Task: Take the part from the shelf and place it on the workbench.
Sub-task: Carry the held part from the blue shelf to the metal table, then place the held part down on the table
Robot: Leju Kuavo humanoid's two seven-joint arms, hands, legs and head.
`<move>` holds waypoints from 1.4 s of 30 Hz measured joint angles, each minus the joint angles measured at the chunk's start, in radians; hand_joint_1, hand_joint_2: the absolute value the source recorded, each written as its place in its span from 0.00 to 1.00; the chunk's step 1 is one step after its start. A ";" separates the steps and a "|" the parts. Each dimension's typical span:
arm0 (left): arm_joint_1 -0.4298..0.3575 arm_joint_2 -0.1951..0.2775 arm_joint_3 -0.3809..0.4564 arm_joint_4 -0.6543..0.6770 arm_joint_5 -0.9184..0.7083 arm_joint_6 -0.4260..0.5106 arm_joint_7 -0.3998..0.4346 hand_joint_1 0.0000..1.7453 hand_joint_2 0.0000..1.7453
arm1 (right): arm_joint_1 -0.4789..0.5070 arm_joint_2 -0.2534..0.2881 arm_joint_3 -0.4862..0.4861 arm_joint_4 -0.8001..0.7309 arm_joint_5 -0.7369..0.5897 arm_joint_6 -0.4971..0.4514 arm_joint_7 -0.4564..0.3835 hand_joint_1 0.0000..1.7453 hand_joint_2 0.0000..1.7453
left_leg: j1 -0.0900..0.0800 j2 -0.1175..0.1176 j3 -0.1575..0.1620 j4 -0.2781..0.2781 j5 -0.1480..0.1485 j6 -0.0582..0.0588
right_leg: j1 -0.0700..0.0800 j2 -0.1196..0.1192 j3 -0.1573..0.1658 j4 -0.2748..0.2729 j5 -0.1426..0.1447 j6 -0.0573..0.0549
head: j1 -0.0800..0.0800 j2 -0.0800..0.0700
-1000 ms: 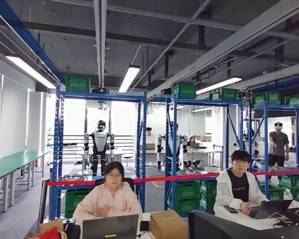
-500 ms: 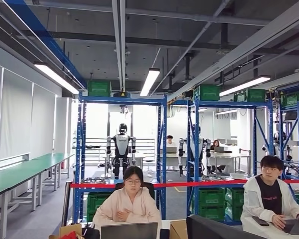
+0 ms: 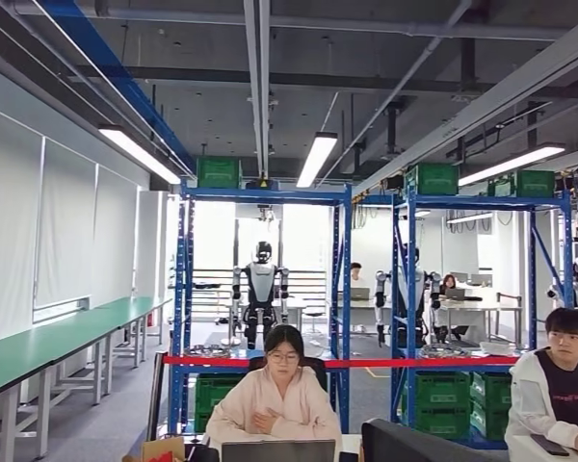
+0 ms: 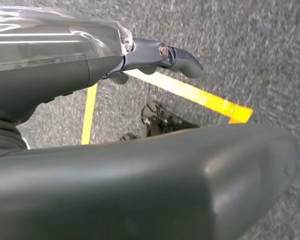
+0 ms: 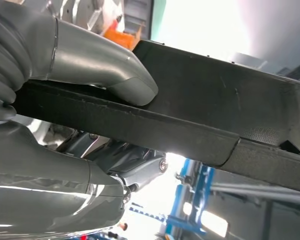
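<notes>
Right hand (image 5: 65, 130) clamped on the part (image 5: 224, 115), a long flat black piece: thick grey thumb pressed on its upper face, darker fingers (image 5: 141, 172) curled beneath, the slab running out past the hand toward the blue racking. Left hand (image 4: 141, 150) hanging over grey carpet crossed by yellow floor tape (image 4: 201, 97), grasping nothing, thumb and one dark finger (image 4: 178, 55) stretched out apart.

From the head view, looking level down a workshop hall. Blue shelf (image 3: 260, 289) standing ahead with a green crate (image 3: 219, 172) on top and more green bins (image 3: 438, 399) low in the next bay. Red tape (image 3: 388, 364) stretched across the uprights. Another humanoid robot (image 3: 259, 300) upright behind the rack. Long green workbench (image 3: 61, 332) along the white wall, well apart from the held part. Person in a pink top (image 3: 280, 399) seated at a laptop, centre foreground; second person in a white jacket (image 3: 555, 395) seated further over, at the frame edge.
</notes>
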 joint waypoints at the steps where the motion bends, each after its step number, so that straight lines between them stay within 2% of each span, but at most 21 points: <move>1: 0.001 0.000 0.000 0.000 0.000 0.000 0.000 0.00 1.00 | 0.001 0.000 0.000 -0.002 -0.001 0.000 0.000 1.00 1.00 | 0.003 0.000 0.005 -0.005 -0.002 0.005 | 0.000 0.000 -0.001 0.009 -0.008 0.006 | 0.000 0.000; 3: 0.000 0.000 -0.001 0.000 0.000 0.001 0.000 0.00 1.00 | 0.001 0.000 0.000 -0.006 -0.003 0.000 -0.001 1.00 1.00 | 0.008 0.000 0.019 -0.014 -0.006 0.012 | -0.002 -0.001 -0.038 0.087 -0.047 0.015 | 0.000 0.000; 5: -0.001 0.000 -0.001 0.000 -0.001 0.001 0.000 0.00 1.00 | 0.007 0.000 -0.001 -0.006 -0.004 -0.001 -0.002 1.00 1.00 | 0.009 0.000 0.028 -0.016 -0.014 0.017 | -0.003 0.000 -0.123 0.227 -0.093 0.020 | 0.000 0.000; 7: 0.001 -0.001 -0.003 0.000 -0.001 0.001 0.000 0.00 1.00 | 0.014 0.000 -0.002 -0.006 -0.004 -0.001 -0.002 1.00 1.00 | 0.008 -0.002 0.041 -0.016 -0.026 0.017 | -0.003 0.000 -0.182 0.295 -0.083 0.021 | 0.000 0.000; 8: 0.002 -0.001 -0.004 0.000 -0.001 0.002 0.000 0.00 1.00 | 0.016 0.000 -0.003 -0.006 -0.003 -0.001 -0.002 1.00 1.00 | 0.008 -0.003 0.051 -0.016 -0.032 0.016 | -0.003 0.000 -0.182 0.267 -0.045 0.020 | 0.000 0.000; 10: 0.003 -0.002 -0.006 0.000 -0.002 0.002 0.000 0.00 1.00 | 0.016 0.000 -0.004 -0.006 0.003 -0.002 -0.002 1.00 1.00 | 0.009 -0.005 0.072 -0.017 -0.047 0.010 | 0.000 0.000 -0.143 0.140 0.048 0.011 | 0.000 0.000; 12: 0.001 -0.003 -0.006 0.001 -0.002 0.002 0.001 0.00 1.00 | 0.016 0.000 -0.003 -0.006 0.011 -0.003 -0.001 1.00 1.00 | 0.009 -0.007 0.081 -0.019 -0.056 0.001 | 0.007 0.001 -0.112 0.050 0.091 -0.003 | -0.001 0.000; 14: 0.000 -0.004 -0.007 0.002 -0.003 0.002 0.002 0.00 1.00 | 0.015 0.000 -0.003 -0.006 0.015 -0.003 0.000 1.00 1.00 | 0.009 -0.008 0.079 -0.024 -0.058 -0.010 | 0.013 0.002 -0.109 0.033 0.084 -0.017 | -0.001 0.001; 17: -0.002 -0.006 -0.010 0.002 -0.003 0.001 0.003 0.00 1.00 | 0.013 0.000 -0.003 -0.009 0.017 -0.003 0.000 1.00 1.00 | 0.009 -0.006 0.078 -0.012 -0.073 -0.023 | 0.006 -0.001 -0.091 0.009 0.079 -0.031 | -0.001 0.001; 19: -0.004 -0.007 -0.011 0.002 -0.006 0.001 0.003 0.00 1.00 | 0.010 0.000 -0.003 -0.009 0.020 -0.003 0.000 1.00 1.00 | 0.008 -0.004 0.028 0.082 -0.114 -0.029 | 0.003 -0.005 -0.076 -0.001 0.076 -0.038 | -0.001 0.000; 21: -0.002 -0.007 -0.013 0.002 -0.011 0.002 0.008 0.00 1.00 | 0.005 0.000 0.001 -0.008 0.031 -0.003 0.002 1.00 1.00 | 0.009 -0.004 -0.054 0.213 -0.151 -0.035 | 0.004 -0.007 -0.067 -0.001 0.068 -0.044 | -0.001 0.000; 23: 0.001 -0.007 -0.014 0.002 -0.017 0.002 0.021 0.00 1.00 | -0.006 0.000 0.012 -0.005 0.053 -0.007 0.005 1.00 1.00 | 0.009 -0.004 -0.090 0.239 -0.120 -0.036 | 0.004 -0.004 -0.054 -0.001 0.058 -0.044 | -0.001 0.000; 25: 0.001 -0.007 -0.020 0.003 -0.031 0.003 0.043 0.00 1.00 | -0.033 0.000 0.030 -0.001 0.088 -0.021 0.011 1.00 1.00 | 0.008 -0.003 -0.058 0.128 -0.030 -0.031 | 0.004 -0.002 -0.036 0.000 0.044 -0.040 | -0.001 0.000; 27: -0.002 -0.007 -0.033 0.003 -0.060 0.008 0.080 0.00 1.00 | -0.075 0.000 0.058 0.006 0.164 -0.065 0.024 1.00 1.00 | 0.002 0.000 -0.019 0.025 0.021 -0.019 | 0.007 0.000 -0.026 0.003 0.033 -0.031 | -0.001 0.000; 32: -0.001 -0.007 -0.073 0.009 -0.124 0.019 0.165 0.00 1.00 | -0.189 -0.004 0.134 0.023 0.406 -0.213 0.082 1.00 1.00 | 0.001 0.001 -0.005 -0.012 0.016 0.004 | 0.006 0.000 -0.031 0.015 0.014 -0.005 | -0.001 0.000; 34: -0.002 -0.007 -0.093 0.011 -0.149 0.019 0.196 0.00 1.00 | -0.249 -0.012 0.163 0.034 0.542 -0.290 0.126 1.00 1.00 | 0.006 0.001 -0.001 -0.017 0.015 0.012 | 0.004 0.000 -0.071 0.097 -0.031 0.006 | -0.001 0.000; 36: -0.003 -0.007 -0.109 0.012 -0.168 0.018 0.220 0.00 1.00 | -0.303 -0.025 0.181 0.049 0.657 -0.350 0.167 1.00 1.00 | 0.006 0.001 -0.001 -0.017 0.013 0.016 | 0.001 0.000 -0.145 0.233 -0.082 0.013 | -0.001 0.000; 37: -0.002 -0.007 -0.116 0.013 -0.175 0.018 0.228 0.00 1.00 | -0.325 -0.032 0.186 0.059 0.696 -0.368 0.183 1.00 1.00 | 0.006 0.001 0.001 -0.017 0.012 0.017 | 0.000 0.000 -0.175 0.279 -0.088 0.015 | -0.001 0.000; 38: 0.000 -0.007 -0.122 0.014 -0.180 0.018 0.234 0.00 1.00 | -0.345 -0.038 0.189 0.068 0.726 -0.379 0.196 1.00 1.00 | 0.006 0.000 0.003 -0.017 0.010 0.017 | 0.000 0.000 -0.187 0.288 -0.073 0.016 | -0.001 0.000; 39: 0.002 -0.007 -0.127 0.015 -0.186 0.018 0.238 0.00 1.00 | -0.366 -0.045 0.191 0.077 0.759 -0.388 0.211 1.00 1.00 | 0.006 -0.002 0.007 -0.016 0.008 0.016 | 0.000 0.000 -0.182 0.258 -0.040 0.016 | -0.001 0.000; 42: 0.004 -0.006 -0.142 0.016 -0.201 0.008 0.227 0.00 1.00 | -0.439 -0.058 0.195 0.104 0.855 -0.402 0.245 1.00 1.00 | 0.005 -0.006 0.017 -0.016 0.000 0.008 | 0.003 0.001 -0.115 0.073 0.071 0.006 | -0.001 0.000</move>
